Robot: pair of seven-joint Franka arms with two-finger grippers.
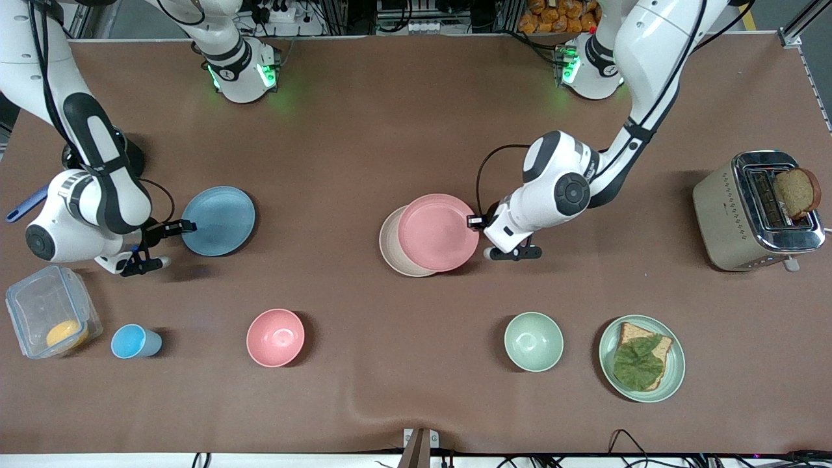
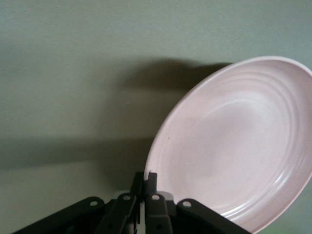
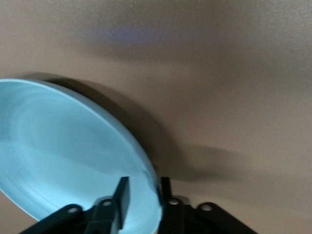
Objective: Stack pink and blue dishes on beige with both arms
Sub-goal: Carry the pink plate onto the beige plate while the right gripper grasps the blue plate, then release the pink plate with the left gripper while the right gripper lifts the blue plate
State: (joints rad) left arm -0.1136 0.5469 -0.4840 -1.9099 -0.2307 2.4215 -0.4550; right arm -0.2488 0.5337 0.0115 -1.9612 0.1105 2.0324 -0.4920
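Grippers at plate rims: left gripper [image 1: 473, 221] pinches pink plate [image 1: 437, 232], right gripper [image 1: 188, 226] closing on blue plate [image 1: 218, 221].

A brown mat [image 1: 403, 117] covers the table, metal framing [image 1: 338, 16] along its top edge.

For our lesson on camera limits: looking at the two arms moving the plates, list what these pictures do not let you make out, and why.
- Beige plate: front view, mostly covered by the pink plate; whether they touch is unclear.
- Pink plate: left wrist view, cut off by the picture's edge; left hand grips its rim.
- Blue plate: right wrist view, cut off at the edge; right hand is closing on its rim.
- Orange item in the clear container: too small to identify.
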